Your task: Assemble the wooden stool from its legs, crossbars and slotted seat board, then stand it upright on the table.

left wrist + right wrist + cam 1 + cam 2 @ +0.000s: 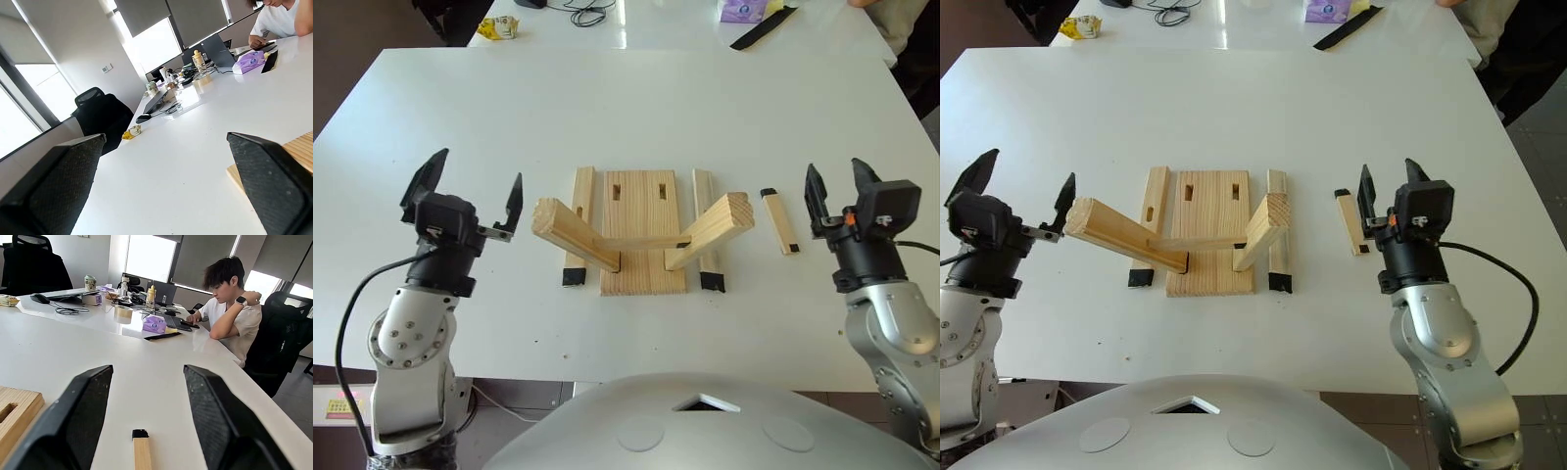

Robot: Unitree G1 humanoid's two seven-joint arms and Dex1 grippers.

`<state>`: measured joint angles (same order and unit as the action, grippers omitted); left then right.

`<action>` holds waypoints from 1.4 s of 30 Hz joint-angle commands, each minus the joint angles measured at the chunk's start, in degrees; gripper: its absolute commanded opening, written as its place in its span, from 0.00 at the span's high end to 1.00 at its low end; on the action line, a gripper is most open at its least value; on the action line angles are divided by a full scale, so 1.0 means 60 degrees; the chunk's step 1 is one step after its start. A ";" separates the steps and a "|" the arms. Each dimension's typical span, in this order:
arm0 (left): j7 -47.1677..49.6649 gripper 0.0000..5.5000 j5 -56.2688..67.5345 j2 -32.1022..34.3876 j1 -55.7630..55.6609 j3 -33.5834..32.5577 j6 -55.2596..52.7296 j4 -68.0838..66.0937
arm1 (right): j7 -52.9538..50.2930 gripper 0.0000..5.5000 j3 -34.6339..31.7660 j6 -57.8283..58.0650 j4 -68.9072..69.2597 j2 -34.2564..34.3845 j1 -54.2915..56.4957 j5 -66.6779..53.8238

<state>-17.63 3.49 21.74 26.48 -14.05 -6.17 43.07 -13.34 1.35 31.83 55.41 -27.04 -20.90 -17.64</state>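
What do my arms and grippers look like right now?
The left arm and right arm are rounded silver-grey shells with visible bolts under black wrist housings. The left gripper and right gripper each have two black tapered fingers with finely textured pads. A black cable loops beside each arm; a small orange mark sits on the right gripper's housing.

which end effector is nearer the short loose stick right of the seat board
Right. The right end effector hovers just beside the short loose stick; the left end effector is beyond the seat board, on its opposite side.
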 commanded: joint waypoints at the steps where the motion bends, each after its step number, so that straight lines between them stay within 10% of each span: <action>1: -0.0418 0.17 -0.0234 0.0058 -0.0361 0.1437 -0.0340 0.0187 | 0.0237 0.51 0.1901 0.0857 -0.0570 0.0905 0.2295 0.0573; 10: -0.0137 0.17 -0.1278 -0.0179 -0.3222 0.3542 -0.2516 -0.0420 | 0.0670 0.51 0.3629 0.2189 -0.1510 0.2469 0.4305 0.1321; 28: 0.0133 0.17 -0.1021 0.0157 -0.2791 0.1975 -0.1003 -0.3481 | 0.2401 0.51 0.0469 -0.0543 -0.4559 0.1703 0.3229 0.1942; 42: -0.1033 0.17 -0.1336 0.0458 -0.2450 0.3056 0.0977 -0.4987 | 0.4071 0.51 0.1738 -0.1768 -0.6741 0.1946 0.3328 0.2418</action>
<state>-22.43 -3.76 23.08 11.17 3.10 -1.40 14.36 8.94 10.11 21.76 15.74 -15.27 -1.46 -3.68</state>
